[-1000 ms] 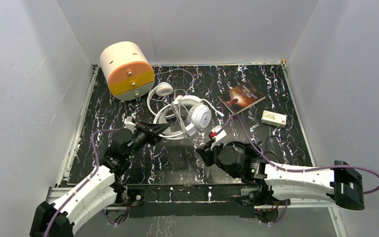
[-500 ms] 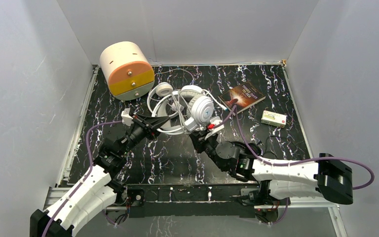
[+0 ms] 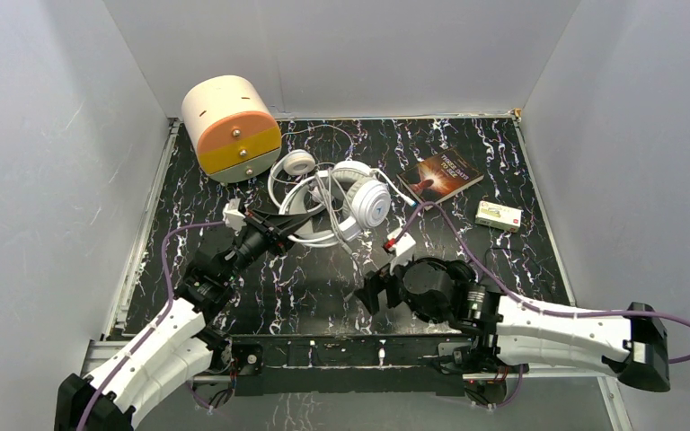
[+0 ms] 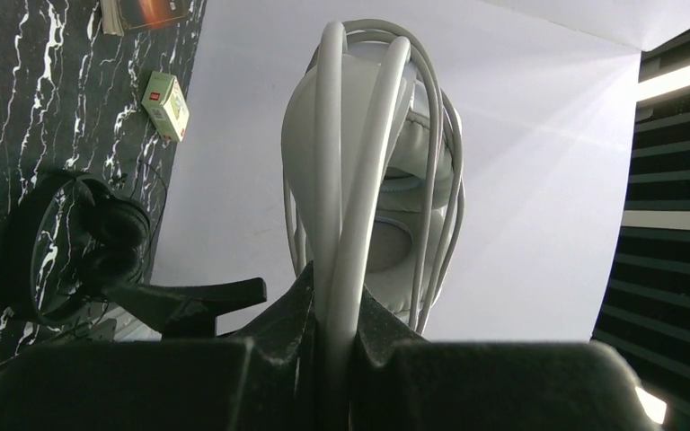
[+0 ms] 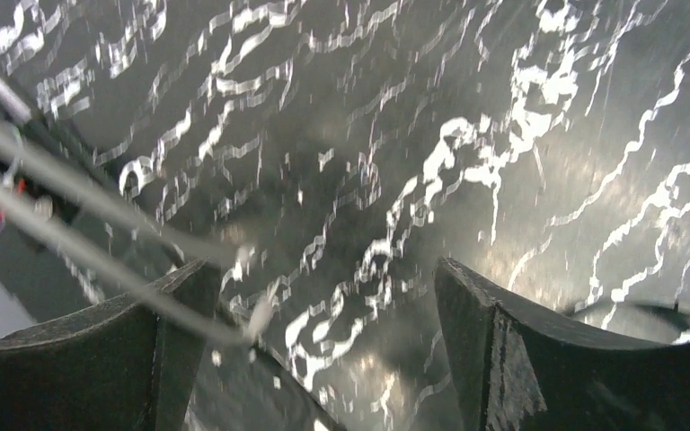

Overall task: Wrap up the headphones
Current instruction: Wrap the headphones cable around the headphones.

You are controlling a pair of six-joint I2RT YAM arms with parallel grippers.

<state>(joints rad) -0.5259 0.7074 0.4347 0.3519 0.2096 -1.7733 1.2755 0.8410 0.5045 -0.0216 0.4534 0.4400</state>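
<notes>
My left gripper is shut on the headband of the big white headphones, which it holds well above the table. In the left wrist view the band runs up from between the closed fingers, and the white cord lies in several loops around the earcups. A slimmer white pair lies just behind them. The small black pair rests on the table at the right. My right gripper stands open near the front edge. Between its fingers is only table, and a blurred white cord end hangs beside the left finger.
A round cream and orange drawer box stands at the back left. A book and a small carton lie at the back right. White walls close in three sides of the black marbled table.
My right gripper opened, let go of the white cord and drew back toward the front edge. The left gripper kept its hold and carried the headphones slightly back.
</notes>
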